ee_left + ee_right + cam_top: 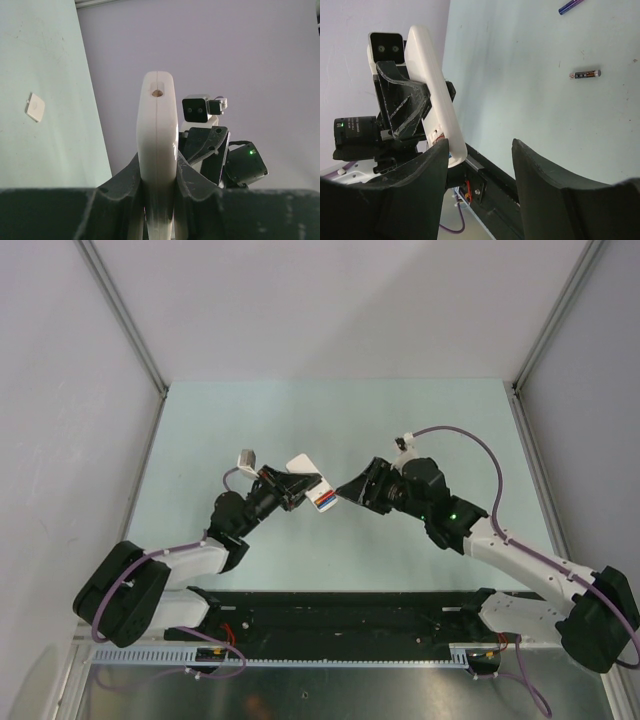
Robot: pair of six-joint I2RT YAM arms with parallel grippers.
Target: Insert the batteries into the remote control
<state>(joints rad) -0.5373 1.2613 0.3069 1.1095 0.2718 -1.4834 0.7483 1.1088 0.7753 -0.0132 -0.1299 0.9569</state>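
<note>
Over the middle of the pale green table (250,420), the left hand (292,486) gripped the white remote control (303,463) slantwise. Red and blue batteries (322,501) showed at the remote's nearer end. The right hand (352,490) pointed at that end, just beside it.

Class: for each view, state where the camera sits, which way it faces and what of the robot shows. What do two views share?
Top external: above and behind, facing down on the table; left arm and right arm show.
Left wrist: on that wrist, facing along the left gripper at the edge-on remote control; its fingers show.
Right wrist: facing past the open right gripper at the table and dark grey battery; its fingers show.
Shared: both wrist views show the left gripper holding the remote control.
</note>
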